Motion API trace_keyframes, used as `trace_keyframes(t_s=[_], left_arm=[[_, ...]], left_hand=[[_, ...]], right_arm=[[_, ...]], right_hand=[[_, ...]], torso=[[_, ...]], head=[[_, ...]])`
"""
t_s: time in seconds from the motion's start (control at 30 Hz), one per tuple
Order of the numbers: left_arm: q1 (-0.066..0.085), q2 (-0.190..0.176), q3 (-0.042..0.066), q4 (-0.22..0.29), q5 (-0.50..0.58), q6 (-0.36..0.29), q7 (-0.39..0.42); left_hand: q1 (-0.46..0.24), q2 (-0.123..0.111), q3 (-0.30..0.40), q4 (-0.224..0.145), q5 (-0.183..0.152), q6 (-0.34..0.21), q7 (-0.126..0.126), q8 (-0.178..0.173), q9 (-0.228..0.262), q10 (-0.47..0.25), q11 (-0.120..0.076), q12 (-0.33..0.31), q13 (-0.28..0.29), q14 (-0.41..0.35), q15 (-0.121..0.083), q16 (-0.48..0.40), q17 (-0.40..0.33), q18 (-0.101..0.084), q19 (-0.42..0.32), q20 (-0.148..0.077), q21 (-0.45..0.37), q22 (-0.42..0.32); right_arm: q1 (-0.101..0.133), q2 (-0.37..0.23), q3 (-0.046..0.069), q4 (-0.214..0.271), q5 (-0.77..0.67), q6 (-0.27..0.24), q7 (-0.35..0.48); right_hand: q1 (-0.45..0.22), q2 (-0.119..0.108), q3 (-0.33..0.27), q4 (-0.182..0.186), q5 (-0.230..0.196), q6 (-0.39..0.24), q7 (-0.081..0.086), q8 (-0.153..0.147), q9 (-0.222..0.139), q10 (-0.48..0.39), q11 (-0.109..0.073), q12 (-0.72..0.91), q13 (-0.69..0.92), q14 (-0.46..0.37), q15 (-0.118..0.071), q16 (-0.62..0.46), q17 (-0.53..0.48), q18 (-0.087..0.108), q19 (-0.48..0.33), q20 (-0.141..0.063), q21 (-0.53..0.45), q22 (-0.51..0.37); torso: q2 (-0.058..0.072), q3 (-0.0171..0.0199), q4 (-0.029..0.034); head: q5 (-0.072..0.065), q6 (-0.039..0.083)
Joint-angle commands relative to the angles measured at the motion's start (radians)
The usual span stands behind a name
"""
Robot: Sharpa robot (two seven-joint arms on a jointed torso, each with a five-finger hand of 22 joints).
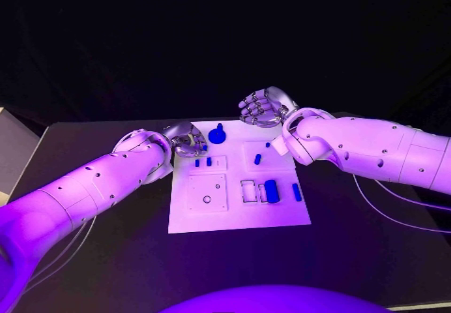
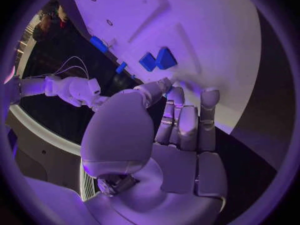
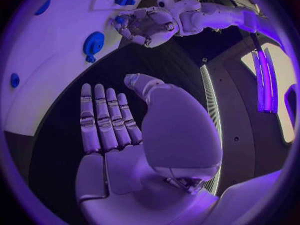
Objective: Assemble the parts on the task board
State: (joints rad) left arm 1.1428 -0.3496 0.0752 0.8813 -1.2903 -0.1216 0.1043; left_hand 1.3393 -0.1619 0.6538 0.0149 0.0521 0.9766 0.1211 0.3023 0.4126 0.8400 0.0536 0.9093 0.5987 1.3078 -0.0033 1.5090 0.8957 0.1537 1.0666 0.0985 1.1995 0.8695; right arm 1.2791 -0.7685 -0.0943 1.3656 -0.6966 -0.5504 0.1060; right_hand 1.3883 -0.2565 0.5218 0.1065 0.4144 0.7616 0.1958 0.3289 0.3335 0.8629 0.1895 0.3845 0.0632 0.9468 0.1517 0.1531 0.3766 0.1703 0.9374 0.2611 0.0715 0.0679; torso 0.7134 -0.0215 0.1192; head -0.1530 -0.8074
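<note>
Several small blue parts on the white task board [image 1: 235, 215], a flat smooth plate lying mid-table on the black table [image 1: 376, 248]. Near the board's far edge, a round blue disc with a short stem [image 1: 217, 136]. Toward the left edge, two short blue pegs [image 1: 203, 162] standing upright in a raised square panel. Below that, a second square panel [image 1: 206, 193] with small round holes, nothing in them. Toward the right edge, a long rounded blue block [image 1: 270, 191] seated in a rectangular slot, an empty rectangular slot [image 1: 248, 190] just beside it, and a slim blue bar [image 1: 297, 192] nearer the edge. Farther up, a small blue peg [image 1: 257, 158] in another raised panel.

Left hand [image 1: 187, 140] at the board's far left corner, fingers bent, holding a small blue part between thumb and fingertips; in the left wrist view, fingertips [image 2: 209, 97] over the board's edge, close to two blocky blue parts [image 2: 157, 60] but apart from them. Right hand [image 1: 263, 107] beyond the board's far edge, raised above the table, holding nothing; in the right wrist view, fingers [image 3: 103, 117] straight and side by side, palm open, the blue disc well apart from them.
</note>
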Motion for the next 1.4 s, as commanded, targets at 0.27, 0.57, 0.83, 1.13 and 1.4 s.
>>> trace_keyframes(t_s=[0.27, 0.57, 0.83, 1.13, 1.4], left_arm=[[-0.002, 0.004, 0.000, -0.006, -0.010, 0.012, -0.005], [-0.002, 0.008, 0.000, -0.009, -0.014, 0.022, -0.013], [-0.002, 0.007, 0.000, -0.007, -0.015, 0.020, -0.009], [-0.002, 0.007, 0.000, -0.004, -0.015, 0.023, -0.008], [-0.002, 0.006, 0.000, -0.008, -0.016, 0.023, -0.011]], left_hand=[[0.003, 0.005, 0.001, -0.006, 0.002, 0.004, 0.004, 0.005, 0.002, -0.008, 0.000, 0.006, 0.001, -0.005, -0.001, 0.001, -0.001, -0.003, -0.005, 0.002, 0.002, 0.000], [0.004, 0.005, 0.002, -0.007, 0.002, 0.003, 0.004, 0.004, 0.002, -0.009, 0.000, 0.006, 0.002, -0.005, -0.001, 0.002, 0.001, -0.003, -0.004, 0.002, 0.003, 0.001], [0.008, 0.004, 0.004, -0.011, 0.002, 0.003, 0.005, 0.004, 0.002, -0.009, 0.000, 0.006, 0.002, -0.007, -0.001, 0.002, -0.004, -0.003, -0.005, 0.002, 0.003, 0.002], [0.009, 0.003, 0.004, -0.013, 0.002, 0.004, 0.005, 0.005, 0.002, -0.010, 0.000, 0.006, 0.003, -0.008, -0.001, 0.001, -0.007, -0.002, -0.006, 0.002, 0.003, 0.000], [0.012, 0.004, 0.006, -0.015, 0.002, 0.006, 0.005, 0.007, 0.003, -0.010, 0.000, 0.006, 0.003, -0.008, -0.001, 0.002, -0.006, -0.003, -0.005, 0.002, 0.004, 0.002]], right_arm=[[0.000, -0.004, 0.001, 0.002, -0.002, 0.007, 0.013], [0.000, -0.005, 0.001, 0.002, -0.002, 0.006, 0.013], [0.000, -0.005, 0.001, 0.002, -0.002, 0.007, 0.013], [-0.001, -0.005, 0.001, 0.001, -0.002, 0.007, 0.013], [-0.001, -0.006, 0.001, 0.001, -0.002, 0.007, 0.013]], right_hand=[[-0.011, 0.002, 0.000, 0.003, 0.006, 0.006, 0.048, -0.005, -0.002, 0.004, 0.001, -0.005, 0.000, 0.004, 0.002, -0.005, -0.001, 0.014, -0.003, 0.004, -0.003, -0.001], [-0.011, 0.002, 0.000, 0.003, 0.006, 0.006, 0.048, -0.005, -0.002, 0.004, 0.001, -0.005, 0.000, 0.004, 0.002, -0.005, -0.001, 0.014, -0.003, 0.004, -0.003, -0.001], [-0.011, 0.002, 0.000, 0.003, 0.006, 0.006, 0.048, -0.005, -0.002, 0.004, 0.001, -0.005, 0.000, 0.004, 0.002, -0.005, -0.001, 0.014, -0.003, 0.004, -0.003, -0.001], [-0.011, 0.002, 0.000, 0.003, 0.006, 0.006, 0.048, -0.005, -0.002, 0.004, 0.001, -0.005, 0.000, 0.004, 0.002, -0.005, -0.001, 0.014, -0.003, 0.004, -0.003, -0.001], [-0.011, 0.002, 0.000, 0.003, 0.006, 0.006, 0.048, -0.005, -0.002, 0.004, 0.001, -0.005, 0.000, 0.004, 0.002, -0.005, -0.001, 0.014, -0.003, 0.004, -0.003, -0.001]], torso=[[0.000, 0.0001, 0.0005], [0.000, 0.0003, -0.0003], [0.000, -0.0007, 0.0003], [0.000, -0.0011, -0.0003], [0.000, -0.0004, 0.0003]], head=[[0.000, 0.001], [0.001, 0.000], [0.000, -0.001], [0.001, -0.001], [0.002, 0.001]])
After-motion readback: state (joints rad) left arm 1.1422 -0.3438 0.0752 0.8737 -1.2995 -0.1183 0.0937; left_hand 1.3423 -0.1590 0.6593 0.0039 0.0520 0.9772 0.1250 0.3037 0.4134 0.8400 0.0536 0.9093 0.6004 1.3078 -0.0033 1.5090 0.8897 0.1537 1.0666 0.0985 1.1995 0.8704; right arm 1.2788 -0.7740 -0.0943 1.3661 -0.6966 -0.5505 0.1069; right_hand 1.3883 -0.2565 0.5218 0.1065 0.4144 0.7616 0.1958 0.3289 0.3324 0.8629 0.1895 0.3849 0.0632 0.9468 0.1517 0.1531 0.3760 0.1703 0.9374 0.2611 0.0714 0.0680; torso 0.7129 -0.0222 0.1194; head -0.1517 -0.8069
